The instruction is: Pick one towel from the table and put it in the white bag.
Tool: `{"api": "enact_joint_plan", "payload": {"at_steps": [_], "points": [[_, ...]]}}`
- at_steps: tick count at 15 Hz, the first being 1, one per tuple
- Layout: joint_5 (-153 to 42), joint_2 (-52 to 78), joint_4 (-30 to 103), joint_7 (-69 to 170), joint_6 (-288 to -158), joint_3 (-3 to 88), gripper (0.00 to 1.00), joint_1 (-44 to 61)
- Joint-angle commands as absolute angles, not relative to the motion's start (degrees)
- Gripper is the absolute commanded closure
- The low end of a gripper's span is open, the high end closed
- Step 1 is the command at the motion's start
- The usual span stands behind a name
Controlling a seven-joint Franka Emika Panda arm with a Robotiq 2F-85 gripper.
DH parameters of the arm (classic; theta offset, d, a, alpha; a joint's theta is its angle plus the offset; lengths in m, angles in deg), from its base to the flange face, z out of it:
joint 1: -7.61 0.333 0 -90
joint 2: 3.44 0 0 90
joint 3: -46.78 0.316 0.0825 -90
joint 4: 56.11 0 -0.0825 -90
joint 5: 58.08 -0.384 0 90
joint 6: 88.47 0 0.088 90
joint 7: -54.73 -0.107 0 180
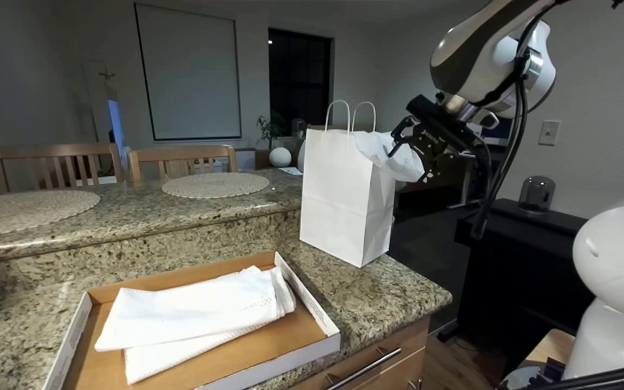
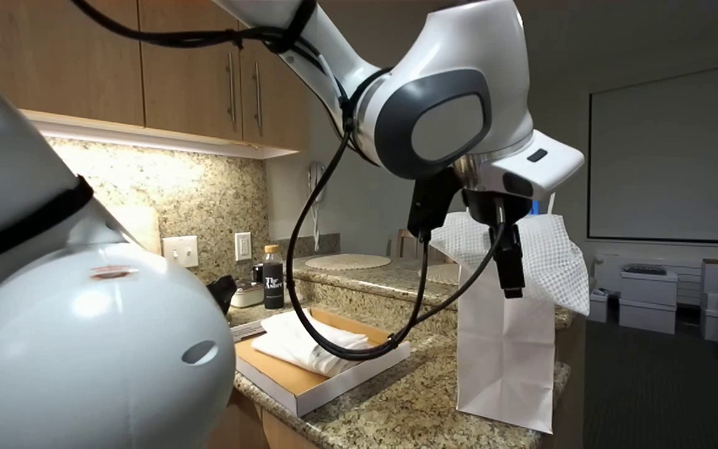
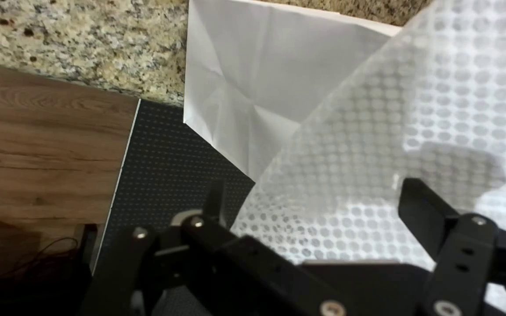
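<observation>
In an exterior view, a bottle (image 2: 273,284) lettered "The" over a blurry word stands well apart from the white bag (image 1: 339,195). The towel (image 1: 398,160) hangs over the bag's rim, partly outside; the claw (image 3: 314,191) there is spread, released. The bag stands by the counter (image 1: 407,295) edge.

Dim overall, bright under-cabinet light (image 2: 147,139), shadowed towel (image 3: 459,171), blurred gripper (image 3: 311,191)

White towel (image 3: 393,149) with dots, seemingly grey
</observation>
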State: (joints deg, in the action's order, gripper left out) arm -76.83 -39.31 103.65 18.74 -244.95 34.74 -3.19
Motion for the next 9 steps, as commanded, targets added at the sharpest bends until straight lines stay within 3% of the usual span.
{"api": "enact_joint_plan", "payload": {"at_steps": [1,7,8,9], "points": [[-83.3,-35.1,103.6,26.3,-250.4,31.8,0.00,0.7],[-99.0,-31.1,103.6,39.0,-261.4,27.3,0.00,11.0],[-102.5,-31.2,103.6,42.1,-263.2,26.6,0.25,13.1],[-105.3,-30.7,103.6,44.6,-264.8,26.7,0.26,14.0]]}}
